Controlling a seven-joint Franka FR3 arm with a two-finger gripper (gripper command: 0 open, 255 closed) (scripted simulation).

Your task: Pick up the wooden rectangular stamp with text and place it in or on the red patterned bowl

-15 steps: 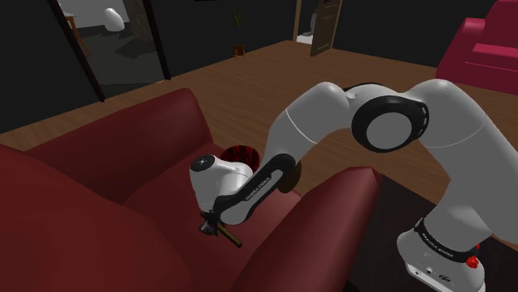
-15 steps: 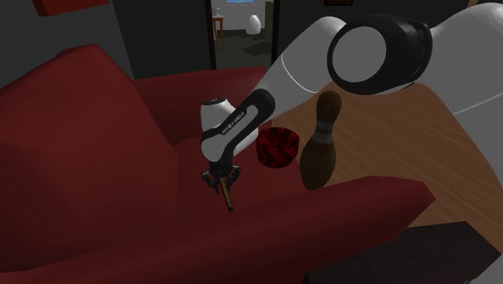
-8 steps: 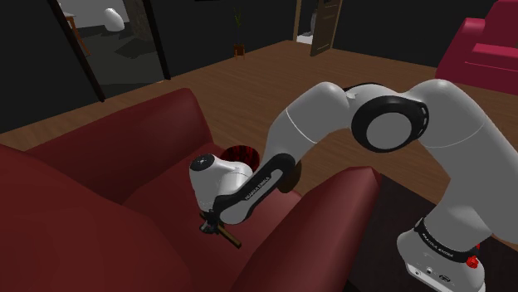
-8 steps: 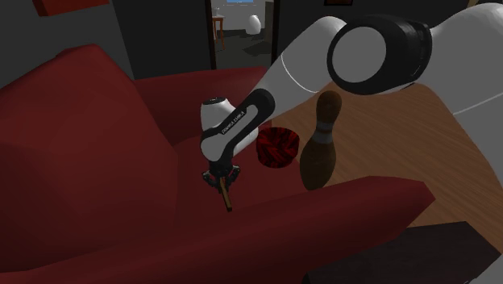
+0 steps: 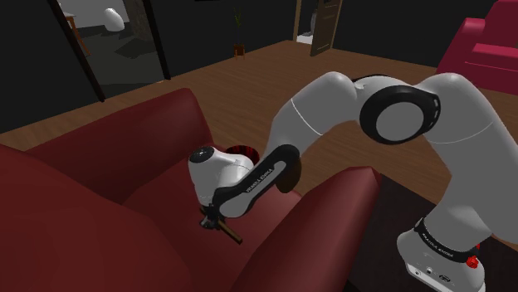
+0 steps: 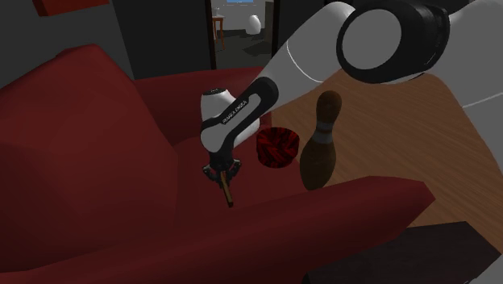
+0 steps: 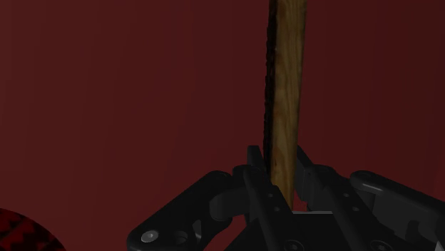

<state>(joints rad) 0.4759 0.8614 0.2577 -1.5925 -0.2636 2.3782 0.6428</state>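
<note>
The wooden stamp (image 7: 287, 85) is a long thin brown slat with a dark edge, and my gripper (image 7: 279, 165) is shut on its near end. In the shoulder view the stamp (image 5: 229, 232) slants down from the gripper (image 5: 212, 222) over the dark red sofa seat. In the second exterior view the gripper (image 6: 218, 173) holds the stamp (image 6: 226, 192) just above the cushion. The red patterned bowl (image 6: 276, 148) stands on the seat a short way off, toward that view's right; the bowl (image 5: 243, 153) shows partly behind the arm in the shoulder view.
A dark brown bowling pin (image 6: 322, 152) stands upright beside the bowl. The sofa's backrest (image 5: 100, 149) and armrest (image 5: 324, 216) flank the seat. A wooden floor (image 5: 249, 75) lies beyond, with a red armchair (image 5: 486, 46) far off.
The arm's elbow has swung up and over, and the wrist has tilted more upright. The gripper has closed on the stamp and has shifted slightly above the seat.
</note>
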